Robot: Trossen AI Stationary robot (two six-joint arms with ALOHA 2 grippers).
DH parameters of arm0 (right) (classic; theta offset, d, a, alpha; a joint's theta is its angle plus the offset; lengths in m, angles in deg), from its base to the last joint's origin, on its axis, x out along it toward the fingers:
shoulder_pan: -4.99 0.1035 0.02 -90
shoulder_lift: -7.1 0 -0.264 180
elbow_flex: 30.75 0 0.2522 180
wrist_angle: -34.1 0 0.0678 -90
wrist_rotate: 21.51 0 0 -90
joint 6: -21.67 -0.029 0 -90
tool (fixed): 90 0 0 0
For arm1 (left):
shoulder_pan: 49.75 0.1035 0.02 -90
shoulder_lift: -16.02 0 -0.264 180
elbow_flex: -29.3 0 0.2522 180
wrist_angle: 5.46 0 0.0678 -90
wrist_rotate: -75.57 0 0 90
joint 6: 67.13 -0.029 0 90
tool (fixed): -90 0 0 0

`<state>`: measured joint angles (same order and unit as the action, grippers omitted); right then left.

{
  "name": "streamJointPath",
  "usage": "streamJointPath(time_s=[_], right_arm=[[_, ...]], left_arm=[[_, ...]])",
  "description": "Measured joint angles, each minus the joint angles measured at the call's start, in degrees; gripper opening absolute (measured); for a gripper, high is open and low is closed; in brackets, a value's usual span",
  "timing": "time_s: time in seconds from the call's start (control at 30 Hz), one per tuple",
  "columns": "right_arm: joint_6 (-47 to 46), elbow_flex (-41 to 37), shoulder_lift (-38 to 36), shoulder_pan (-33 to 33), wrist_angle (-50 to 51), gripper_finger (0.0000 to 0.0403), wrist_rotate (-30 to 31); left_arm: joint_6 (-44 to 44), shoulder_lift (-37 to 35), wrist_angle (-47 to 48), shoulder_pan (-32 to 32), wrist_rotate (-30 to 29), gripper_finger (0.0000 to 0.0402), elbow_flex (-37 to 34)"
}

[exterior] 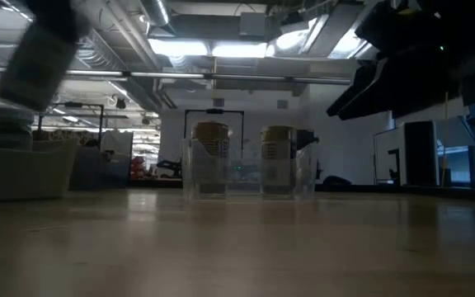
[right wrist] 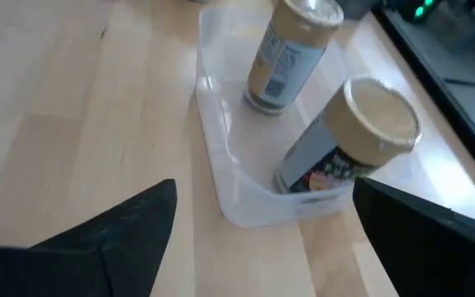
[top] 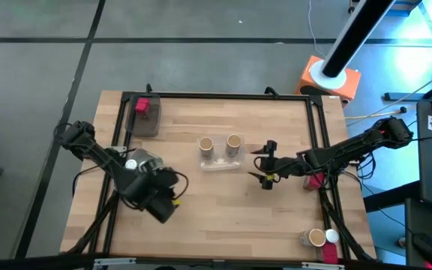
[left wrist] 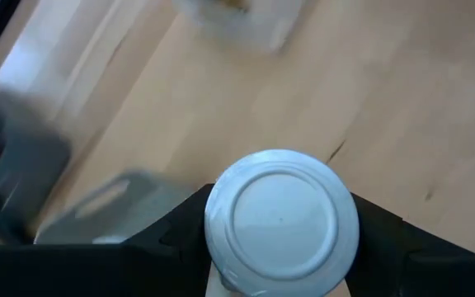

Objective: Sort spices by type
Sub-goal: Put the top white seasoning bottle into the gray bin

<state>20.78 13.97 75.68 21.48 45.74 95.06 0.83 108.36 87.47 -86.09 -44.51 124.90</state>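
The left gripper (left wrist: 280, 247) clamps a white-capped spice jar (left wrist: 281, 219); the right gripper (top: 265, 166) gapes wide, empty — above the wooden table (top: 201, 217).

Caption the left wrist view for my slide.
Left gripper holds a white-capped jar above the wooden table.

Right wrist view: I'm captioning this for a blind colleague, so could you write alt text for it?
Two tan spice jars with cork-coloured tops stand in a clear plastic tray on a light wooden table, seen from above at an angle. The open right gripper shows in the foreground, its two dark fingers spread wide and holding nothing.
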Motion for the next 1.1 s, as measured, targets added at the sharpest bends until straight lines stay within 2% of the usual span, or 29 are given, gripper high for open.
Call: streamJointPath(time_s=[0.27,0.6,1.1], right_arm=[[5.74,0.00,0.00,-0.01,-3.86,0.0365,0.59],[7.16,0.00,0.00,-0.02,-4.32,0.0365,1.07],[7.43,0.00,0.00,-0.02,-5.70,0.0365,1.10]], left_arm=[[17.46,-0.25,11.26,-6.25,1.38,0.0187,-0.04],[24.89,-0.64,10.86,-12.58,0.98,0.0187,-7.60],[43.16,-2.85,7.73,-17.35,-1.00,0.0187,-23.54]])
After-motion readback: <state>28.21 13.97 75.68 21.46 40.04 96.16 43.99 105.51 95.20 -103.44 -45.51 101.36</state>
